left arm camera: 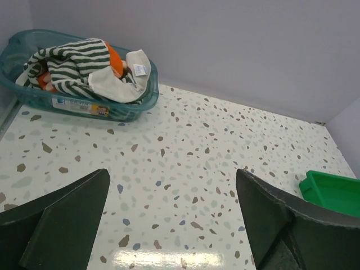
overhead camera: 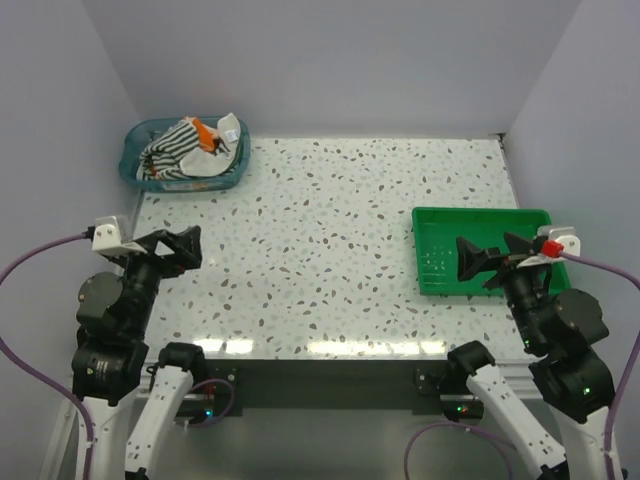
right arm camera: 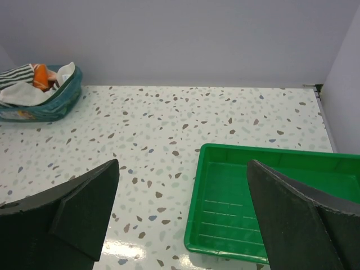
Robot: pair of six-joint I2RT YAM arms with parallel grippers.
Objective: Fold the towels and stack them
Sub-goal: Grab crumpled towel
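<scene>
The towels lie bunched in a teal basket [overhead camera: 133,140] at the far left corner. The black-and-white striped towel [overhead camera: 172,148] is on top, the orange towel [overhead camera: 205,131] peeks out beside it, and a pale cloth [overhead camera: 222,150] hangs over the rim. The pile also shows in the left wrist view [left arm camera: 76,64] and the right wrist view [right arm camera: 22,84]. My left gripper [overhead camera: 178,247] is open and empty above the table's near left. My right gripper [overhead camera: 493,253] is open and empty over the near part of the green tray [overhead camera: 480,220].
The green tray [right arm camera: 270,197] sits empty at the right side of the speckled table [overhead camera: 330,240]. Grey walls close the table at the back and both sides. The arm bases and purple cables stand at the near edge.
</scene>
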